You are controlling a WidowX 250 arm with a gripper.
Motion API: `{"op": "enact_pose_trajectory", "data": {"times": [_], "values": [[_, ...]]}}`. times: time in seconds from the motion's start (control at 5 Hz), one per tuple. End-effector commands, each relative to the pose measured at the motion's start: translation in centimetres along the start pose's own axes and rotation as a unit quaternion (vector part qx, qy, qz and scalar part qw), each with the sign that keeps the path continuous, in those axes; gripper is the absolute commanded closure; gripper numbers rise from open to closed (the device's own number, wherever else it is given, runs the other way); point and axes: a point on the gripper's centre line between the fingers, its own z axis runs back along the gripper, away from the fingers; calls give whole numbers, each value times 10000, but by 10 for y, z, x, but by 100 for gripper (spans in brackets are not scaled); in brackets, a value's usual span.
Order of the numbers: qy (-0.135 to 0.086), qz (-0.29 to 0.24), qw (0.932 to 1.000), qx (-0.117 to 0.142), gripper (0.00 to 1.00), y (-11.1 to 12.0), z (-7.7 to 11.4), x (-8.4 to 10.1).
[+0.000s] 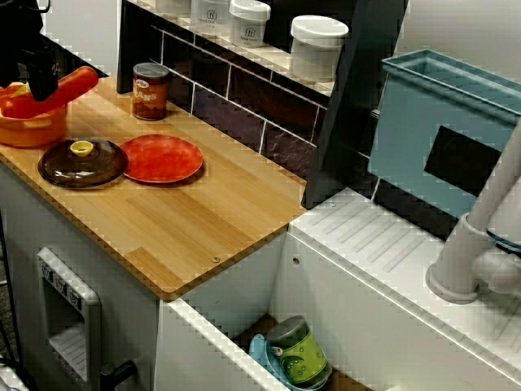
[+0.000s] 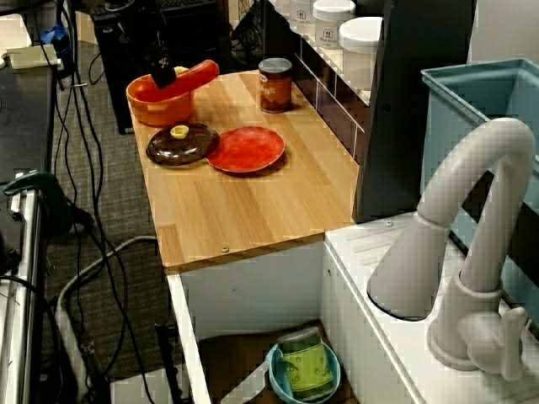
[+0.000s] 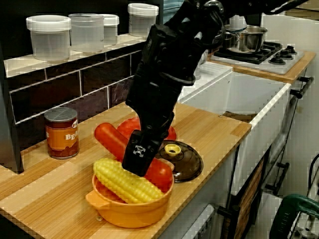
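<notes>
Close side view: the gripper is seen down in the orange pot between corn and red sausage; whether anything is gripped cannot be told; the lid is left off alongside.

In the view from above, the pot stands at the left end of the tabletop. In it lie a corn cob and a sausage side by side, and the hand reaches down between them. The lid lies just right of the pot, with the plate just beside it further right. The can stands behind the plate by the wall, below the shelf that carries the jars. Right of the tabletop is the sink, where a cup lies in a bowl.
</notes>
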Motion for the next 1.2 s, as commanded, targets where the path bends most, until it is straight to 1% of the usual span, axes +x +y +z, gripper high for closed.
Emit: {"op": "enact_pose_trajectory", "data": {"times": [0.0, 0.4, 0.6, 0.8, 1.0], "values": [[-127, -39, 9999, 1, 0, 5, 21, 21], [128, -225, 9996, -139, 0, -7, 26, 33], [165, -450, 9987, -150, 0, -21, 27, 35], [327, -744, 9964, -255, 0, -36, 28, 35], [345, -1011, 9940, -246, 0, -49, 28, 29]]}}
